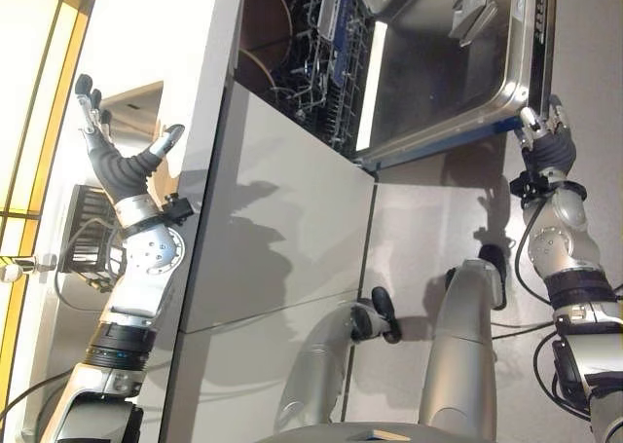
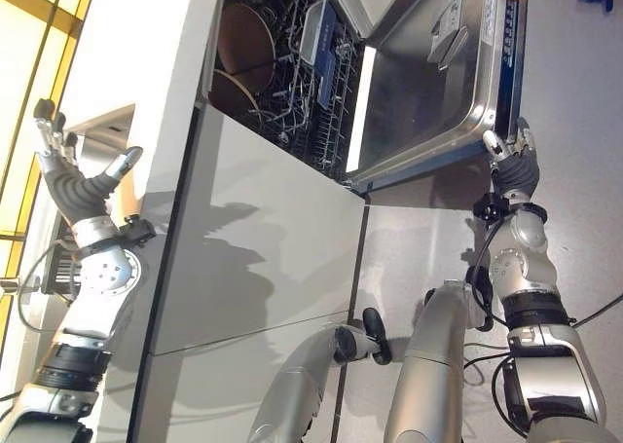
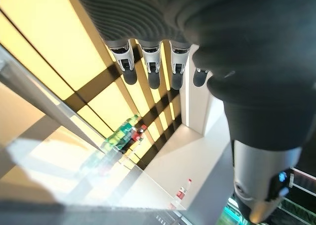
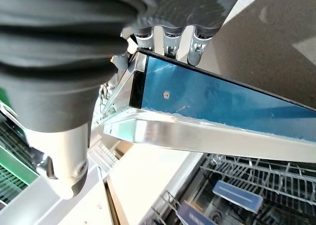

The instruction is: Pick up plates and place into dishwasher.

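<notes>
Resting against the free edge of the dishwasher door (image 2: 428,83), the right robot hand (image 2: 514,163) is open, its fingers spread and not gripping, as the right wrist view shows. The left robot hand (image 1: 122,156) is raised beside the white bench (image 1: 165,63), fingers spread and straight, holding nothing. Two brown plates (image 2: 243,36) stand on edge in the lower rack (image 2: 292,102) inside the dishwasher. Judging by their look, these plates are stiff, smooth and breakable, with moderate weight; a glazed face would likely slip under the fingers, so the rim is the place to pinch, thumb on one face and fingers on the other, lowering each gently between the tines rather than dropping it.
</notes>
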Robot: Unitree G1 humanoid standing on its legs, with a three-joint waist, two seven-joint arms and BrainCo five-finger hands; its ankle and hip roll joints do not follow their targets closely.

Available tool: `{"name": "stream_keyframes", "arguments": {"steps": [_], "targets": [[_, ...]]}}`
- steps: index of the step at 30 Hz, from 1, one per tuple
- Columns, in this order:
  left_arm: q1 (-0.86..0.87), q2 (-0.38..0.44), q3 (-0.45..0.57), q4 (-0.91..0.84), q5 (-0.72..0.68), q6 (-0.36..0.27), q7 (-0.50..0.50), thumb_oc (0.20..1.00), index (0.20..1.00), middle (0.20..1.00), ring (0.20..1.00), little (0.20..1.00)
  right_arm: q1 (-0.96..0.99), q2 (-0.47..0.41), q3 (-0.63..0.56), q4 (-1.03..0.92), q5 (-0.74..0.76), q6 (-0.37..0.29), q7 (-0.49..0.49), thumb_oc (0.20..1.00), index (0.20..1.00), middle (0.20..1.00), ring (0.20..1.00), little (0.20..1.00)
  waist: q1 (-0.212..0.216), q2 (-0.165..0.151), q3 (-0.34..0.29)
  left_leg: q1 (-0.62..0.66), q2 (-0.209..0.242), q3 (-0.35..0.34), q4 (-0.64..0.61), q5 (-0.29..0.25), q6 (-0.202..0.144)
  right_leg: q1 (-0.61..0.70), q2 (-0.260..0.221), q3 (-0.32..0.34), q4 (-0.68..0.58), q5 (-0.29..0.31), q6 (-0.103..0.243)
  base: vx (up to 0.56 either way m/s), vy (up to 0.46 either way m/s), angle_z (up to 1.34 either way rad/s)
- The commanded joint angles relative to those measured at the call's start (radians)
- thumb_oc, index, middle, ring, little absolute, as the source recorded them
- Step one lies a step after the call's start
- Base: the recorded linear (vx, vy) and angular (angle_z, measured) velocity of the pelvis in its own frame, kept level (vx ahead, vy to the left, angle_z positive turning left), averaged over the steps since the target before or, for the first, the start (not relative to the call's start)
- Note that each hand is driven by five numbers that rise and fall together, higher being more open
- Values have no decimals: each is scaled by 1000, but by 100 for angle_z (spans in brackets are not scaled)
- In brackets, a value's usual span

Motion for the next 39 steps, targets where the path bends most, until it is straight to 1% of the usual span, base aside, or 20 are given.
{"name": "stream_keyframes", "arguments": {"steps": [1,5,6,7,8,9,12,14,15,22,23,25,26,28,31,36,39], "targets": [[-59,34,49,1,-28,2,-1,1000,1000,1000,1000,1000,-252,100,187,-249,-83,14,94,1000,1000,1000,1000,1000,18,18,160,41,-19,-23,-91,57,-20,150,-78,51,-157,61,-33,36,-15,10],[-69,41,57,12,-38,0,-18,1000,1000,1000,1000,1000,-261,114,202,-273,-103,20,87,1000,1000,1000,1000,1000,31,-8,160,86,-20,-36,-107,54,-22,225,-99,27,-215,86,-23,57,-19,11],[-71,44,62,14,-40,2,-26,1000,1000,1000,1000,1000,-261,121,210,-288,-114,21,84,1000,1000,1000,1000,1000,40,-21,153,99,-20,-42,-109,51,-23,252,-104,19,-234,93,-18,80,-27,11],[-70,46,62,16,-42,1,-28,1000,1000,1000,1000,1000,-259,124,213,-294,-119,22,82,1000,1000,1000,1000,1000,43,-25,150,105,-20,-45,-112,50,-23,264,-107,14,-245,97,-17,112,-41,13],[-69,48,63,20,-46,0,-33,1000,1000,1000,1000,1000,-257,131,219,-307,-122,21,81,1000,1000,1000,1000,1000,53,-38,138,117,-20,-50,-114,47,-24,290,-113,4,-264,105,-13,72,-25,10],[-69,48,63,20,-46,1,-34,1000,1000,1000,1000,1000,-256,132,219,-310,-122,21,80,1000,1000,1000,1000,1000,53,-40,137,120,-20,-52,-115,47,-24,295,-114,2,-267,106,-13,95,-34,11],[-71,53,63,24,-49,10,-45,1000,1000,1000,1000,1000,-245,150,230,-330,-136,19,78,1000,1000,1000,1000,1000,73,-70,110,145,-20,-65,-121,40,-26,353,-126,-24,-314,121,-4,99,-57,12],[-72,56,62,35,-51,9,-51,1000,1000,1000,1000,1000,-242,162,240,-333,-152,19,77,1000,1000,1000,1000,1000,89,-94,91,164,-18,-75,-128,38,-28,395,-133,-44,-348,134,1,98,-70,23],[-73,59,64,39,-52,10,-55,1000,1000,1000,1000,1000,-240,166,244,-334,-156,18,74,1000,1000,1000,1000,1000,95,-105,84,170,-18,-78,-138,47,-27,413,-137,-55,-371,150,4,90,-89,24],[-82,90,62,46,-43,23,-82,1000,1000,1000,1000,1000,-202,211,255,-334,-156,-27,58,1000,1000,1000,1000,1000,163,-208,32,223,-6,-106,-176,54,-31,566,-152,-164,-492,194,23,71,-163,38],[-83,97,64,45,-44,22,-89,1000,1000,1000,1000,1000,-199,213,257,-330,-152,-39,57,1000,1000,1000,1000,1000,171,-219,29,227,-4,-112,-179,55,-31,582,-149,-176,-502,198,24,60,-228,52],[-86,118,68,43,-42,24,-106,1000,1000,1000,1000,1000,-184,230,261,-319,-148,-68,60,1000,1000,1000,1000,1000,197,-253,14,240,6,-128,-189,56,-33,632,-135,-214,-534,203,24,61,-265,65],[-86,124,71,43,-41,24,-113,1000,1000,1000,1000,1000,-179,233,261,-318,-146,-75,59,1000,1000,1000,1000,1000,203,-262,10,245,10,-132,-194,58,-33,648,-131,-224,-543,204,24,57,-265,63],[-86,141,80,42,-35,24,-134,1000,1000,1000,1000,1000,-156,247,260,-325,-138,-99,56,1000,1000,1000,1000,1000,224,-296,-4,257,26,-142,-208,64,-34,692,-113,-254,-567,204,26,66,-285,38],[-97,155,86,47,-27,21,-168,1000,1000,1000,1000,1000,-137,268,263,-326,-144,-123,37,1000,1000,1000,1000,1000,247,-330,-25,279,43,-154,-229,70,-34,741,-92,-280,-592,201,27,58,-234,36],[-87,162,98,42,-8,16,-221,1000,1000,1000,1000,1000,-108,289,264,-326,-144,-142,22,1000,1000,1000,1000,1000,271,-363,-48,307,74,-163,-255,82,-38,796,-57,-302,-624,194,34,18,-171,10],[-77,164,99,38,0,18,-242,1000,1000,1000,1000,1000,-83,300,267,-337,-141,-145,4,1000,1000,1000,1000,1000,275,-378,-60,325,93,-169,-280,95,-42,821,-37,-306,-646,193,38,-16,-158,-3]]}}
